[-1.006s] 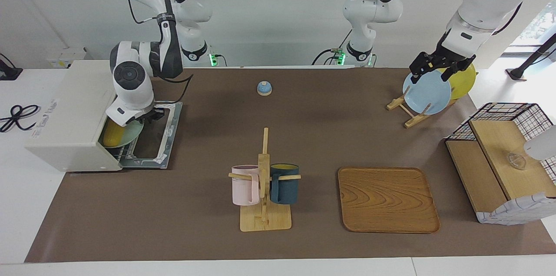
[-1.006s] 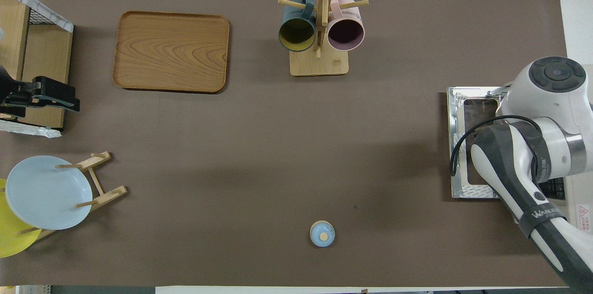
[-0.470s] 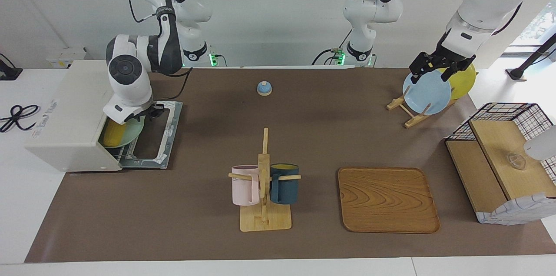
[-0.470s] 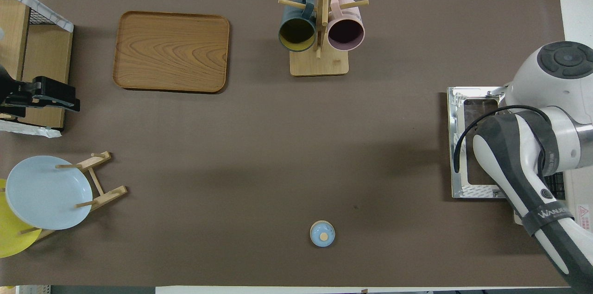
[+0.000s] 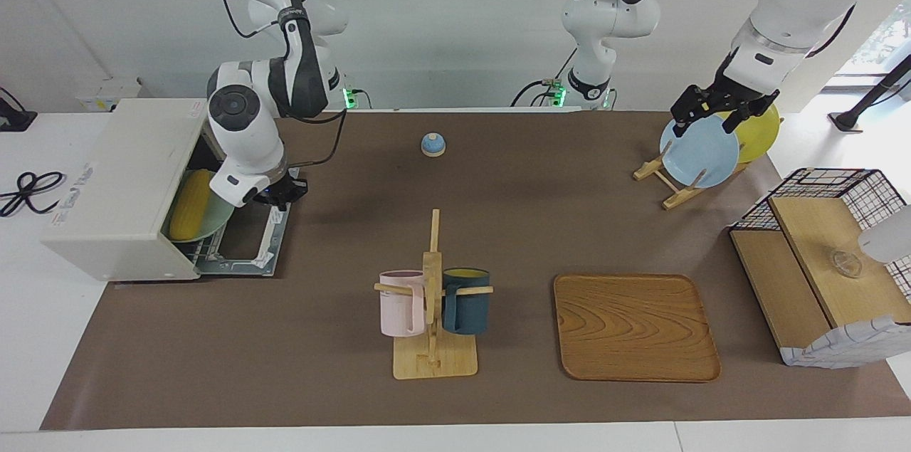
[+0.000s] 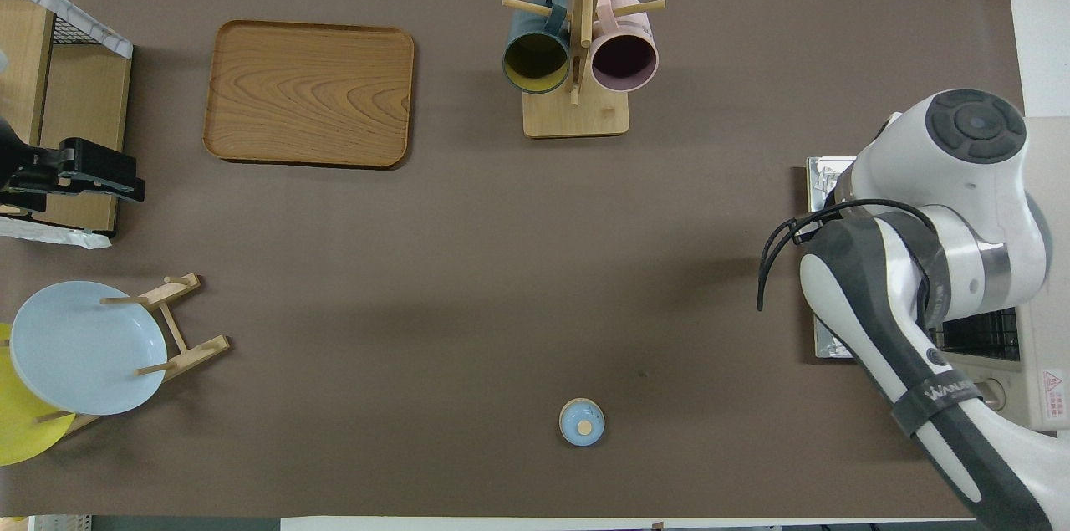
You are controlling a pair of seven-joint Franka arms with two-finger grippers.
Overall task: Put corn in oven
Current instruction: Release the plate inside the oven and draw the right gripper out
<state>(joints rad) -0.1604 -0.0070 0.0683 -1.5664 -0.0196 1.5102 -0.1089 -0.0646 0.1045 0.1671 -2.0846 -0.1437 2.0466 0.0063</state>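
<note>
The yellow corn [image 5: 188, 204] lies on a pale green plate [image 5: 218, 221] on the wire rack inside the off-white oven [image 5: 121, 181] at the right arm's end of the table. The oven door [image 5: 245, 253] lies folded down flat. My right gripper [image 5: 281, 197] is outside the oven, over the door's edge nearest the table's middle, and holds nothing. In the overhead view the right arm [image 6: 936, 263] covers the door and the corn. My left gripper [image 5: 712, 121] waits, open and empty, near the plate rack.
A blue plate [image 5: 701, 153] and a yellow plate [image 5: 761, 128] stand in a wooden rack. A wire-and-wood basket [image 5: 825, 267] is at the left arm's end. A wooden tray [image 5: 635, 327], a mug rack [image 5: 434, 295] and a small blue bell [image 5: 433, 144] are mid-table.
My right gripper has drawn back out of the oven toward the table's middle. The corn has stayed on the plate inside. The left arm has not moved.
</note>
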